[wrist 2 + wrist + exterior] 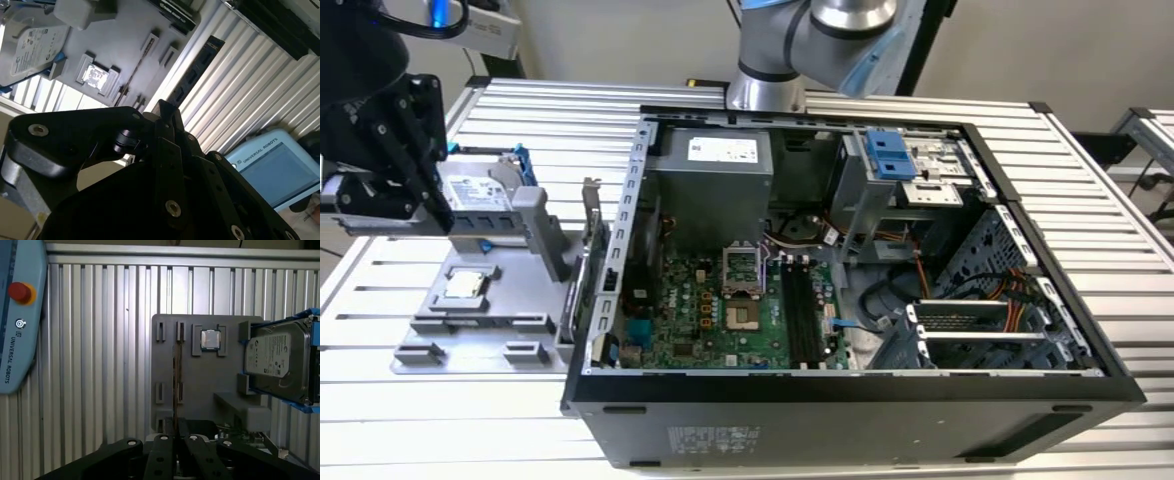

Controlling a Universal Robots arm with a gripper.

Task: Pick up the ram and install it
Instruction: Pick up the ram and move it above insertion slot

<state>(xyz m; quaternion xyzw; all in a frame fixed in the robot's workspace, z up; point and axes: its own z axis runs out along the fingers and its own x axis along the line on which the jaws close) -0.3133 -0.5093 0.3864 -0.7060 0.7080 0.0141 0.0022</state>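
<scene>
— Question first: where does the ram (175, 385) sit?

— On edge above the grey tray (200, 390), a thin dark strip held between the fingers. The tray lies on the ribbed counter (100, 365), at the exterior view's left of the open computer case (854, 400).

— And the hand (179, 424)?

— Over the tray, at one end of the ram. In the first wrist view the strip runs straight toward the fingertips, lined up with the seam between them. The fingers are drawn together, closed on one end of the ram.

— Touching it?

— Yes. In the second wrist view the strip sticks out from between the fingertips.

— What is on the tray?

— A square processor chip (210, 339) beside another ram strip in small clips, and past that a hard drive (277, 362) in a blue frame. The long black slots (803, 310) lie inside the case, well apart from the ram.
</scene>
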